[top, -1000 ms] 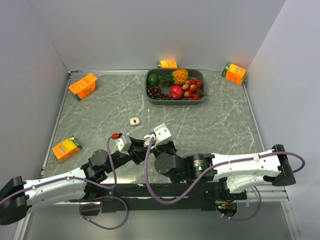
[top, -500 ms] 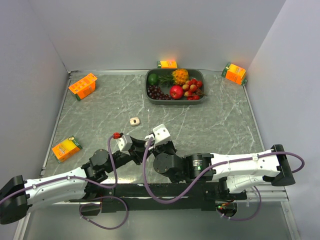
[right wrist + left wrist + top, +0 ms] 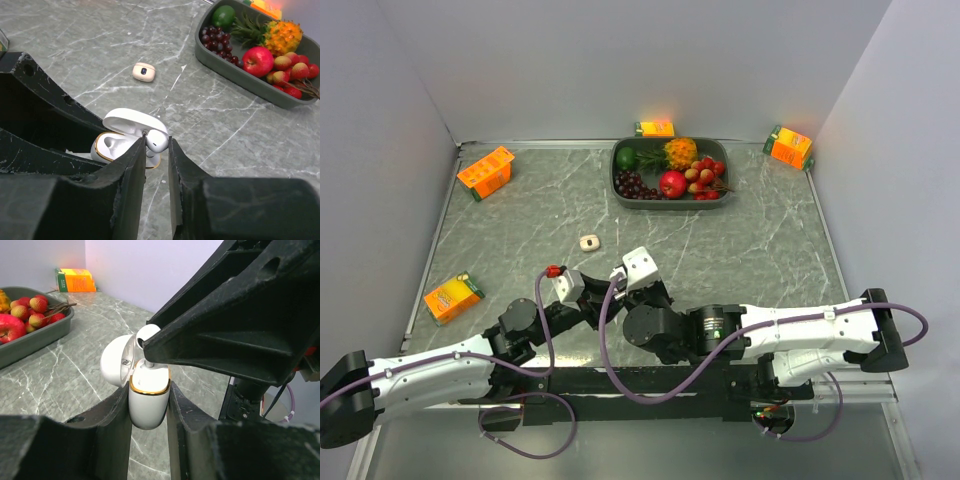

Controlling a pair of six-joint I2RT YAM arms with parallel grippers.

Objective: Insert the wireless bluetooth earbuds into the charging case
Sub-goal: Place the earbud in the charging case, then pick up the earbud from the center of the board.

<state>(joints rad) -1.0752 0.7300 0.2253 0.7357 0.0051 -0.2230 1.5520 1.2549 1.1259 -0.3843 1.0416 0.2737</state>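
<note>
**A:** Sweep it left to right. What are you seeing?

**B:** Two orange cartons [image 3: 485,172] are lying along the left side of the marble table [image 3: 520,225], well apart from the arms. The left gripper [image 3: 148,415] is clamping the charging case [image 3: 149,392], jaws pressing on both sides of the shell. The case is held upright above the front middle of the table with its lid [image 3: 116,365] standing open. Its base is not touching the surface.

**A:** Anything loose nearby?

**B:** A small beige rounded item [image 3: 588,242] is lying on the table just beyond the grippers, apart from both.

**A:** Right arm?

**B:** The right gripper [image 3: 156,140] is pinching one white earbud [image 3: 158,142] at its tips, directly over the open case. The earbud's stem is pointing down into the case mouth, and its head is sitting above the gold rim.

**A:** And the far right?

**B:** A grey tray [image 3: 672,203] is sitting at the back with a red apple [image 3: 672,184], grapes and other fruit in it. One carton [image 3: 655,128] is lying just behind the tray. Another carton [image 3: 788,147] is lying in the far right corner.
</note>
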